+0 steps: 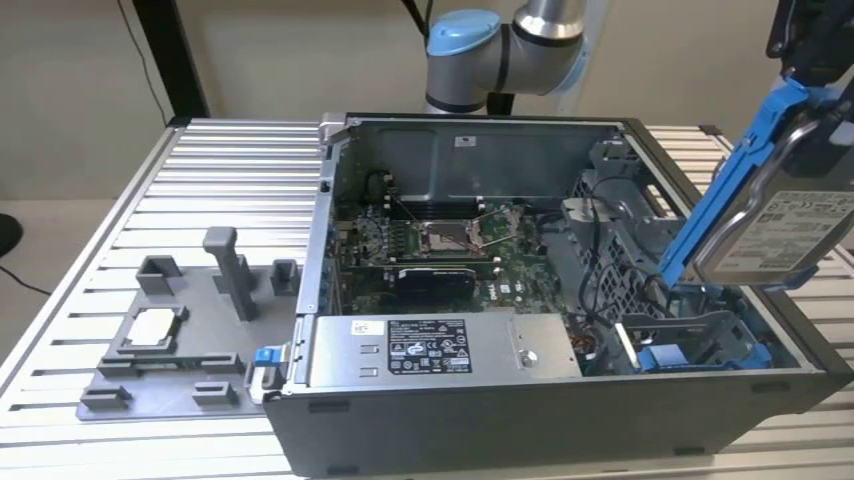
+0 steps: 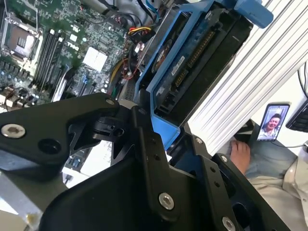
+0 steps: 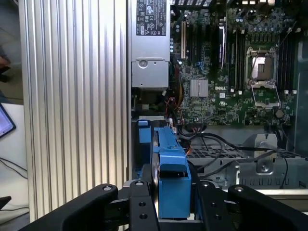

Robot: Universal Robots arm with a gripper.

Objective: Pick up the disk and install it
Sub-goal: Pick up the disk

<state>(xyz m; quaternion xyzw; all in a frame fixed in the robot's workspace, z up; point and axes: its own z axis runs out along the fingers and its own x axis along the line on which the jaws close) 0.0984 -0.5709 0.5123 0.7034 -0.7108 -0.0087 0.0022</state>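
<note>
Gripper [image 3: 172,204] is clenched on the disk [image 3: 171,154]. In the first wrist view a black finger [image 3: 144,207] sits tight vs. each side of the blue carrier end, no gap seen. The second wrist view agrees: gripper [image 2: 161,132] pinches one end of the carrier, and the disk [image 2: 192,62] runs away from it w/ the connector edge exposed.

In the exterior view the disk [image 1: 785,225] hangs in the air at the exterior view's right, touching nothing but the gripper. It is tilted, label face toward the camera, blue rail on the side nearer the case middle. It is above that end of the open case [image 1: 534,410], not yet in.

Below it, near corner of the case, is the drive bay [image 1: 694,345] w/ blue parts. Cables [image 1: 601,300] lie just beside the bay, btwn it and the motherboard [image 1: 427,250]. Power supply [image 1: 441,345] runs along the near wall. The slatted table [image 1: 240,170] carries the case. Grey fixture tray [image 1: 174,345] sits at the exterior view's left, right beside the case.

Risks, as I judge them:
- Grip is on one end only, so the long body could pivot or slip in the jaws if it bumps anything.
- Tilt vs. bay rails: a carrier corner may catch on the bay edge or case wall and jam.
- Loose cables by the bay could snag or get pinched under the disk.
- The plastic carrier may flex under side load.
- A person's hand [image 2: 239,153] shows beyond the table edge, close to the arm's working side.
</note>
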